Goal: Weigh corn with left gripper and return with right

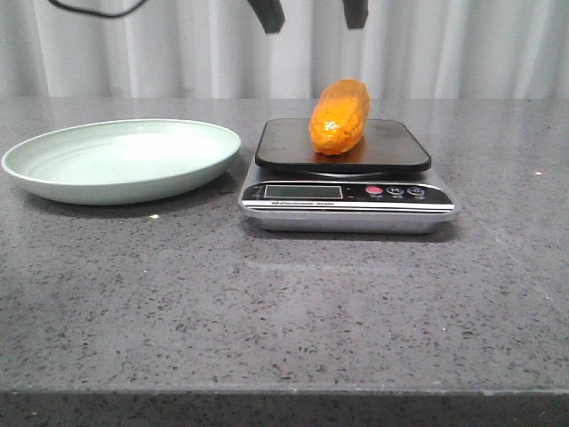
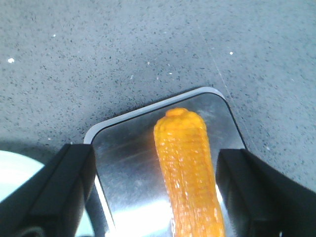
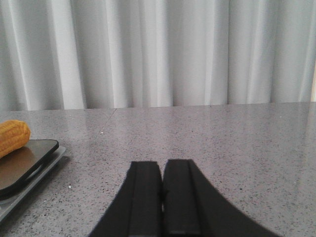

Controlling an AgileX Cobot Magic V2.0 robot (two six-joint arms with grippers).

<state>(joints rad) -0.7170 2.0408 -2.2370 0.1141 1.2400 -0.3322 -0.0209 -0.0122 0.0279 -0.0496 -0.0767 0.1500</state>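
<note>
Corn [image 1: 339,116] lying on its side on the dark platform of the scale [image 1: 347,178], straight below the left gripper [image 1: 311,12] and off-centre in the gap between its two black fingers [image 2: 54,192], close to the right-hand one. Left gripper spread wide, holding nothing, hanging clear above the cob with no contact. Right gripper [image 3: 163,197] pressed closed and empty, low over the table [image 1: 267,311], well off to the far side of the scale from the plate [image 1: 120,160] (cob only just visible at the edge of its view).

Weighing step judged to be in hand: cob placed, reading to settle. Best done by keeping both fingers clear of cob and platform, since any touch would falsify the display [image 1: 302,191] (digits too small to read here). No nudging the rounded cob, likely to roll. For the return, right gripper to open first, approach across the cob's width, close around the middle, then lift straight up before carrying to the plate.
</note>
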